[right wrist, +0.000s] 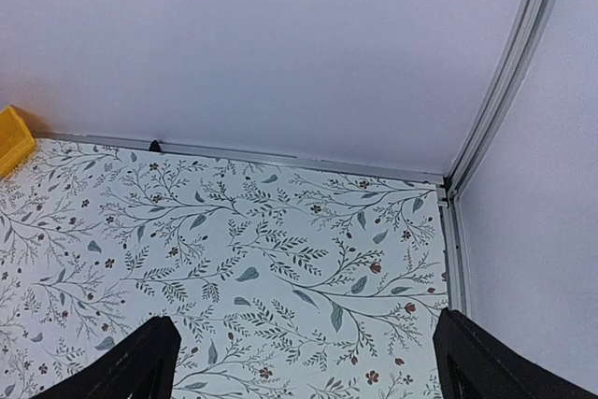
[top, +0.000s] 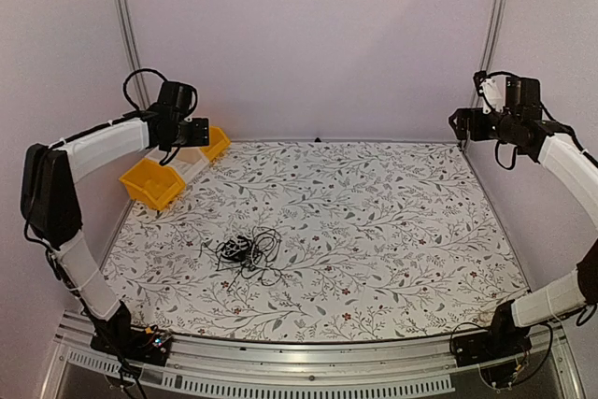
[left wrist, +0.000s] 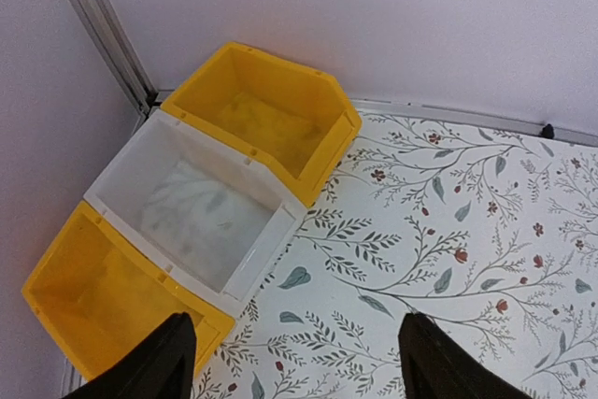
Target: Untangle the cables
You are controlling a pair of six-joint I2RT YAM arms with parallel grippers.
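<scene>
While my left gripper hung spread and empty above the row of bins at the far left corner of the counter, the cables lay well apart from it, bunched in one dark knot on the near left-centre of the counter. I judged the first risk to be the descent. Coming down on the middle of that knot would likely pinch several strands at once, and a lift would then drag the whole clump and tighten it rather than free a single cord. The loose loops trailing to the right of the knot could also snag a finger. Far to the right, my right gripper was likewise spread wide with nothing in it, high near the back corner. With nothing pinning the bundle, any one-armed pull would probably just slide it across the patterned counter.
</scene>
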